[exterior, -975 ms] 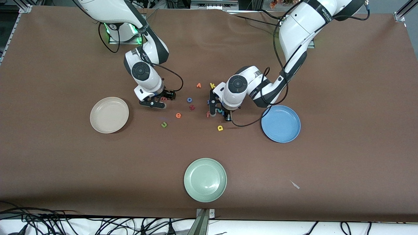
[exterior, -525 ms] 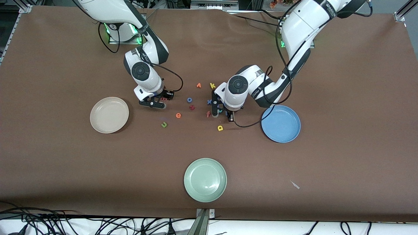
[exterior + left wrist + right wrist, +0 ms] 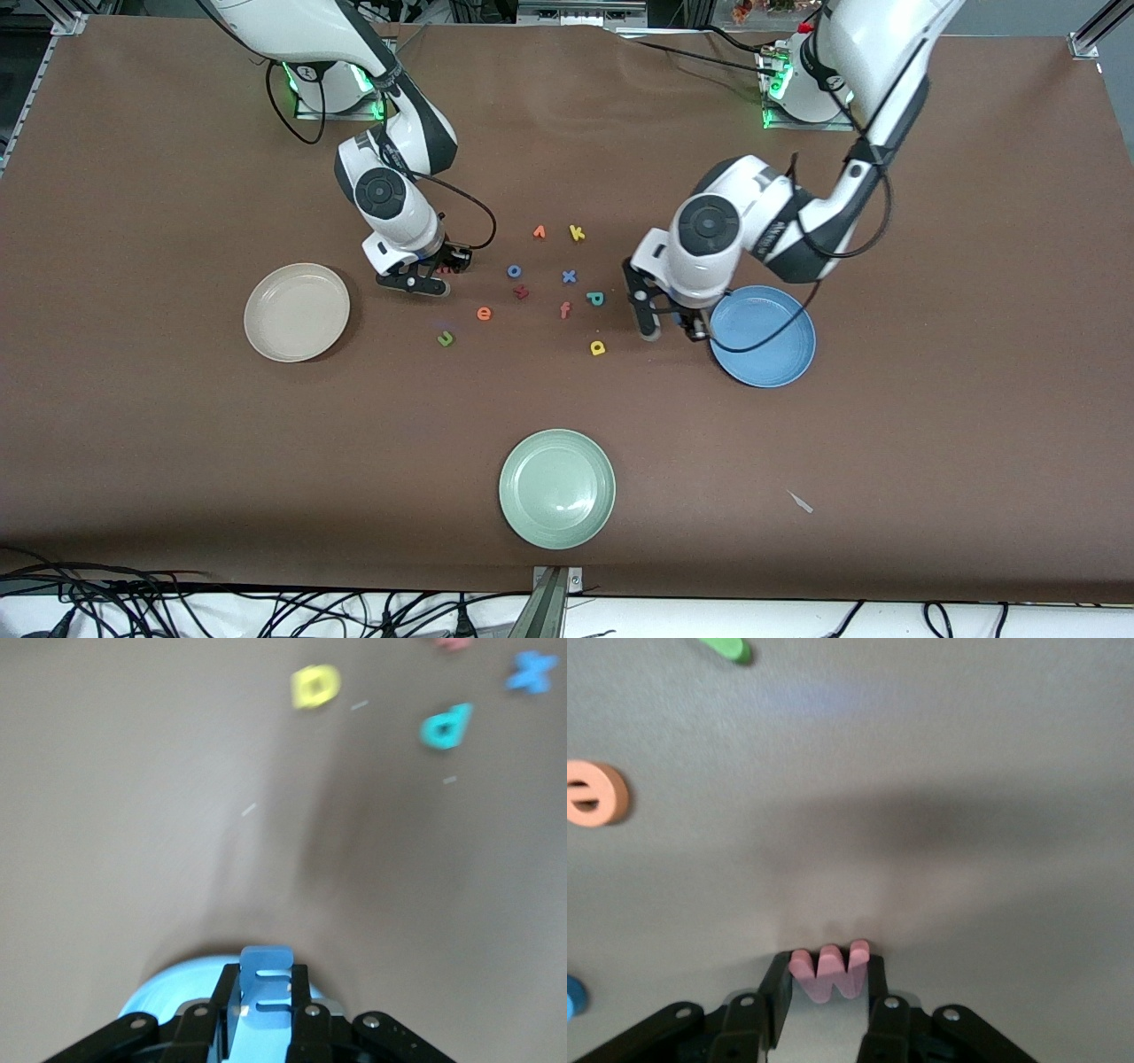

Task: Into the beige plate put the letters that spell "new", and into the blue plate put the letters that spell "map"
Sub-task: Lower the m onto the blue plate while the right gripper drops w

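My left gripper (image 3: 675, 330) is shut on the blue m (image 3: 266, 990) and hangs over the rim of the blue plate (image 3: 771, 347) on the side toward the letters. My right gripper (image 3: 436, 271) is down at the table, its fingers shut on the pinkish-red w (image 3: 830, 971). The orange e (image 3: 484, 313) and green n (image 3: 446, 338) lie loose on the cloth, nearer to the front camera than the right gripper. The teal p (image 3: 595, 299) and yellow a (image 3: 598, 347) lie between the letter cluster and the blue plate. Nothing is in the beige plate (image 3: 297, 312).
Other loose letters lie mid-table: blue o (image 3: 514, 271), blue x (image 3: 569, 276), a dark red letter (image 3: 522, 291), orange-red f (image 3: 564, 309), yellow k (image 3: 577, 233), an orange letter (image 3: 539, 232). A pale green plate (image 3: 556, 487) sits near the front edge.
The left arm rose from the letter cluster and carried the blue m to the blue plate's rim, uncovering the x and p. The right gripper's fingers closed on the w.
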You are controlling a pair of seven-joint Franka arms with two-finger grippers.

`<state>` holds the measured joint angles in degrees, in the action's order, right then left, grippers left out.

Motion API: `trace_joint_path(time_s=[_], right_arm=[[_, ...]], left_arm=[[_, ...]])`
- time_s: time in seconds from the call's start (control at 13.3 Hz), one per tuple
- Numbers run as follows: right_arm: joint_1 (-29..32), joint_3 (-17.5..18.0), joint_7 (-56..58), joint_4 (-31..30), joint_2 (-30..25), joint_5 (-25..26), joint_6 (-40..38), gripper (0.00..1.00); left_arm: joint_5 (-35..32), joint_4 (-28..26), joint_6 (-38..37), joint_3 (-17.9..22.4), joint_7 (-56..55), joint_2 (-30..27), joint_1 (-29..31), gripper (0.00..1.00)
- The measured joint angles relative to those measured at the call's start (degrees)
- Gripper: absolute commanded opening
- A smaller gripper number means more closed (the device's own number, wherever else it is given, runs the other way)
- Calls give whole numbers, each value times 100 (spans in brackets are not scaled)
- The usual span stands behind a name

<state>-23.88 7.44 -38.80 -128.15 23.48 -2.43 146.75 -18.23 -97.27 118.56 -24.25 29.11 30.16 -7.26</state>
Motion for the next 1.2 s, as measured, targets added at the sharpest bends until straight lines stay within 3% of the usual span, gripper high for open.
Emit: trace_joint_path(time_s=[0.15,0.38,0.67,0.97,1.05,1.12,1.2], right_arm=[[0,-197,162,400,-58,9,-768,19],[16,-821,1168,1133,-209,10,-2108,20],[54,-1533,2240,1259,-176,310,-2278,22],[144,-1958,2837,1265,-92,525,-2271,27],[249,-1988,2958,1277,-44,546,-2255,55],[362,-1999,3073,1282,23,550,-2210,94],[441,-2000,3118,1286,87,550,-2155,100]], left_arm=[[0,-6,-58,11,-727,-50,340,0],[0,-44,-111,34,-1519,-48,791,0],[0,-219,-148,38,-2114,-7,1251,3],[0,-411,106,38,-2246,199,1393,3],[0,-536,336,39,-2292,232,1404,3],[0,-691,601,39,-2314,252,1424,4],[0,-830,813,39,-2323,261,1449,5]])
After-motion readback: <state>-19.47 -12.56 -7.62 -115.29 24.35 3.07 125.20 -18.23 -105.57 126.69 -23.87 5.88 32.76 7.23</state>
